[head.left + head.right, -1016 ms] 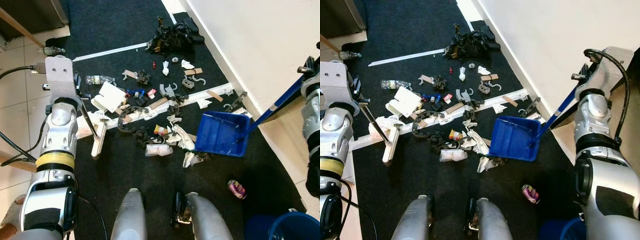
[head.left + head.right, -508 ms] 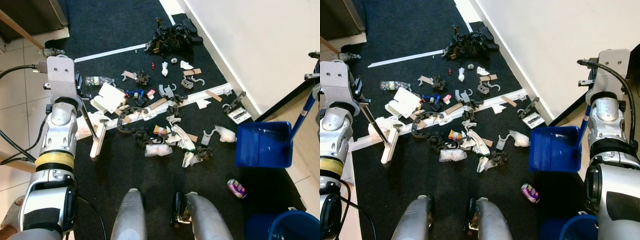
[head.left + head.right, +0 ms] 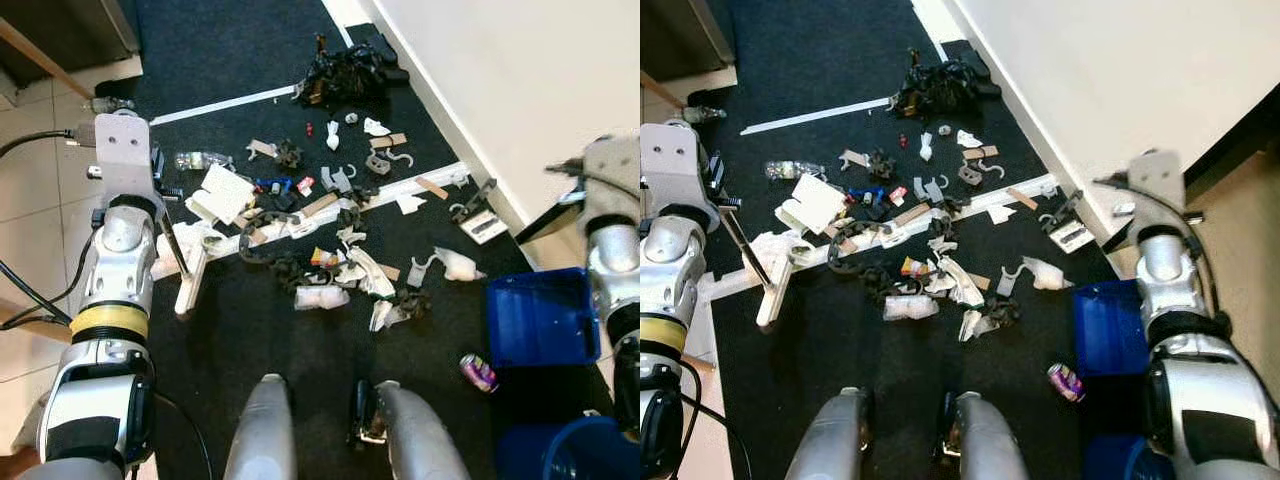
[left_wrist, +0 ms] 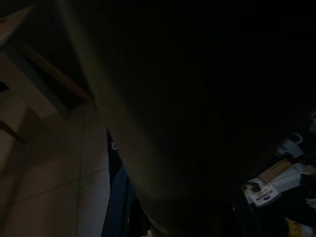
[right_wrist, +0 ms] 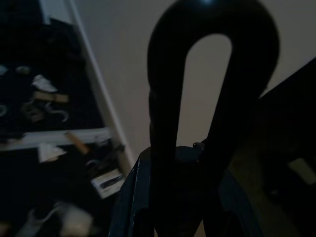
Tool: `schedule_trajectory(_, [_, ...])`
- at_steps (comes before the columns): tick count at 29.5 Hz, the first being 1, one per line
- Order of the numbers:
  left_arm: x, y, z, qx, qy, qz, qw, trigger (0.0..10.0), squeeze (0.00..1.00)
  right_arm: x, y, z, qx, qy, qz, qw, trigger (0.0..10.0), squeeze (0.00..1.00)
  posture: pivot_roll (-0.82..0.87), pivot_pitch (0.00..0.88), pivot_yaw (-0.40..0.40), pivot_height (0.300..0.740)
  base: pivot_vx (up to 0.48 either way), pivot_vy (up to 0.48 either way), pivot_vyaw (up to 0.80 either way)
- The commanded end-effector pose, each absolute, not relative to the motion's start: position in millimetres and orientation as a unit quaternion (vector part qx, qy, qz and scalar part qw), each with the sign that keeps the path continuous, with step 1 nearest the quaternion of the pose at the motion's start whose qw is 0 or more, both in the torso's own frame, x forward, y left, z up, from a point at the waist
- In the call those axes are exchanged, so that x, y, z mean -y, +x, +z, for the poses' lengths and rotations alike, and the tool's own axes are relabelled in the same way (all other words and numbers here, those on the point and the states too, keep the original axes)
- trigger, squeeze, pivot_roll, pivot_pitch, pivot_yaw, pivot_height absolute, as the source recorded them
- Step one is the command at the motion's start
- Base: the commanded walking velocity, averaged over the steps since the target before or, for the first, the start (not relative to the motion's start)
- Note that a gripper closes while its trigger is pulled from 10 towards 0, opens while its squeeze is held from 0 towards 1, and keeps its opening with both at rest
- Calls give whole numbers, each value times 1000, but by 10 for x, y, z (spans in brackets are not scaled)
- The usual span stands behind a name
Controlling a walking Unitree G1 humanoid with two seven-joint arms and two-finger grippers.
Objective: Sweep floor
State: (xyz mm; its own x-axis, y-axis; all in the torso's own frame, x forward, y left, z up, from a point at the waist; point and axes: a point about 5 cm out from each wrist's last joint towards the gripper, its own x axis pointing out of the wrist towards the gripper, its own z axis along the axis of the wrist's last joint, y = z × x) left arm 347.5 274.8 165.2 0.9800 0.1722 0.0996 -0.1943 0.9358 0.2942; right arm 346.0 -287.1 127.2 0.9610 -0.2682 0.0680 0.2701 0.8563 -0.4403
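Lots of trash (image 3: 335, 270) is left on the dark floor (image 3: 250, 330). The blue dustpan (image 3: 540, 318) looks empty, maybe. The broom (image 3: 190, 282) is held by the left gripper (image 3: 158, 185); how the fingers sit cannot be told.

Dustpan (image 3: 541, 318) right of litter (image 3: 335, 250)

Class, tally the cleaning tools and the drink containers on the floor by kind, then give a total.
Blue dustpan: 1
Broom: 1
Blue bucket: 1
Drink can: 1
Clear plastic bottle: 2
Total: 6
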Motion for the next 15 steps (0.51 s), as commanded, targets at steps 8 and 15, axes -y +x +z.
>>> schedule_trajectory(8, [-2774, 3442, 1673, 56, 162, 111, 979, 10000, 0, 2592, 3439, 1069, 7, -160, -132, 978, 10000, 0, 204, 255, -11, 740, 0, 0, 0])
schedule_trajectory(15, [-2800, 3444, 1703, 61, 162, 115, 978, 10000, 0, 2571, 3522, 1206, 30, -119, -156, 980, 10000, 0, 204, 252, -15, 740, 0, 0, 0])
